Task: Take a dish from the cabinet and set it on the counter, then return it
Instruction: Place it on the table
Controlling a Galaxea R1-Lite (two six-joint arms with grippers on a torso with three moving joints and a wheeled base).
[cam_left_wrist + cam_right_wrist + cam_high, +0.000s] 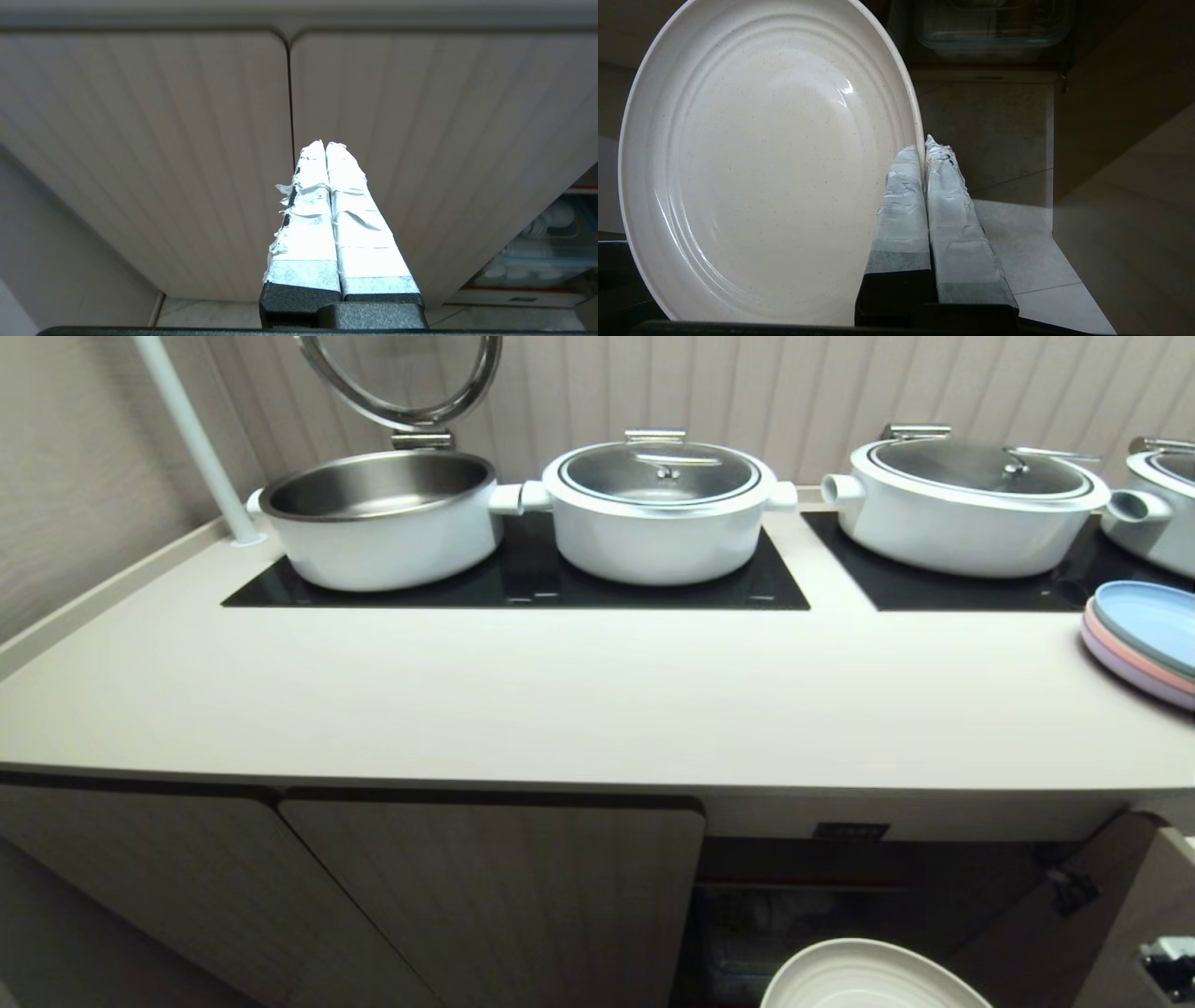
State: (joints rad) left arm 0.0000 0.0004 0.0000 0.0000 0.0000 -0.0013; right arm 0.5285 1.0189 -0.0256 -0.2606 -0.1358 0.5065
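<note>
The dish [761,163], a round cream-white plate with a low ribbed rim, hangs in front of the open cabinet [840,887], below the counter [560,700]. In the head view only its upper part [873,980] shows at the bottom edge. My right gripper [924,147] is shut on the dish's rim, one taped finger on each face. The gripper itself is out of the head view. My left gripper [324,145] is shut and empty, parked facing the closed ribbed cabinet doors [420,140].
Several white pots [658,509] stand on black glass panels [523,583] at the back of the counter. A pastel plate stack [1144,639] sits at its right edge, a white pole [196,439] at the left. The open cabinet door [1111,915] swings out on the right. A clear container [990,28] sits inside.
</note>
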